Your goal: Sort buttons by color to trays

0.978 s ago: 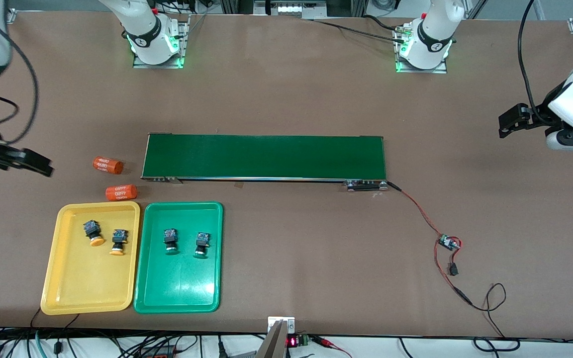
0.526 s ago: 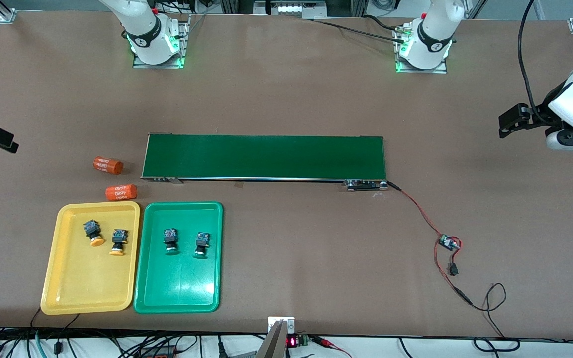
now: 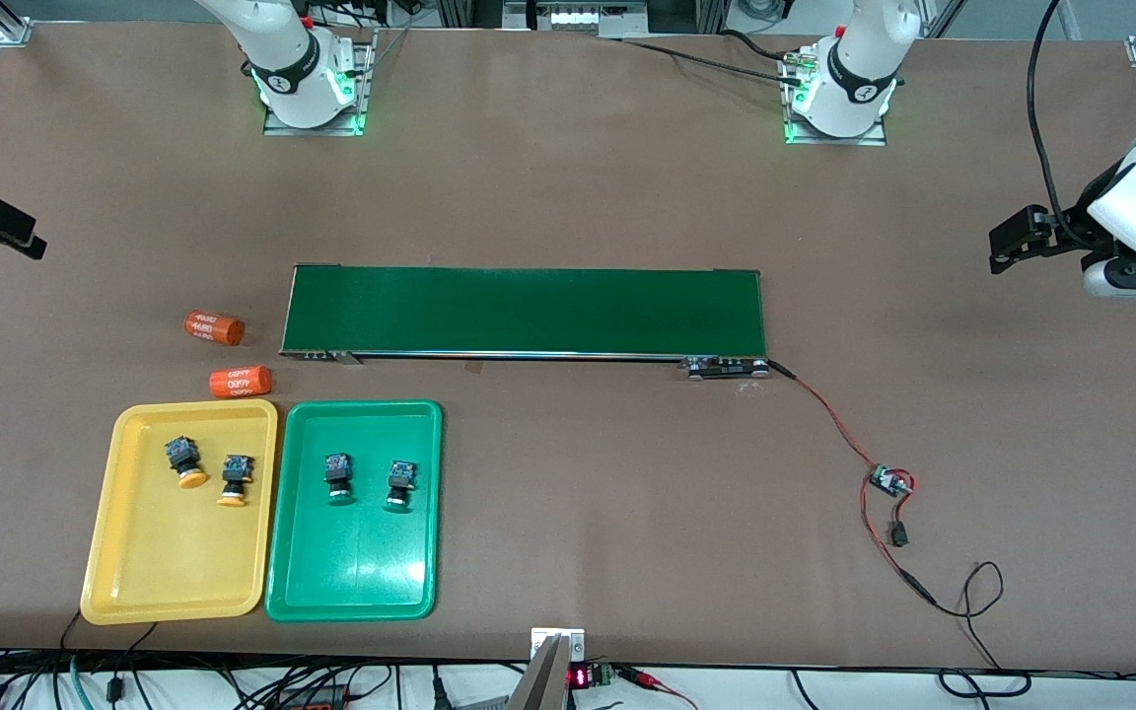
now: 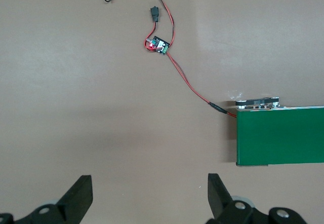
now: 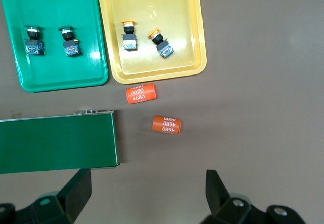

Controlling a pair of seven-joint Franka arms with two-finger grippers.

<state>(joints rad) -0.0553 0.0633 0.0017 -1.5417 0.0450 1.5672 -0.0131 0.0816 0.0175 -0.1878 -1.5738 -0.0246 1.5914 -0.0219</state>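
Observation:
Two yellow-capped buttons (image 3: 183, 461) (image 3: 234, 478) lie in the yellow tray (image 3: 164, 567). Two green-capped buttons (image 3: 336, 475) (image 3: 399, 483) lie in the green tray (image 3: 351, 577) beside it. The right wrist view shows both trays, yellow (image 5: 152, 67) and green (image 5: 55, 74), with the buttons in them. My right gripper (image 3: 21, 235) (image 5: 147, 193) is open and empty, up over bare table at the right arm's end. My left gripper (image 3: 1007, 247) (image 4: 150, 196) is open and empty, waiting over bare table at the left arm's end.
A long dark-green conveyor belt (image 3: 524, 311) lies across the table's middle. Two orange numbered cylinders (image 3: 214, 327) (image 3: 241, 381) lie between its end and the yellow tray. A red wire runs from the belt to a small circuit board (image 3: 889, 481).
My right gripper has drawn away from the orange cylinders toward the bases' side, at the right arm's end of the table. The left arm, buttons and trays have not moved.

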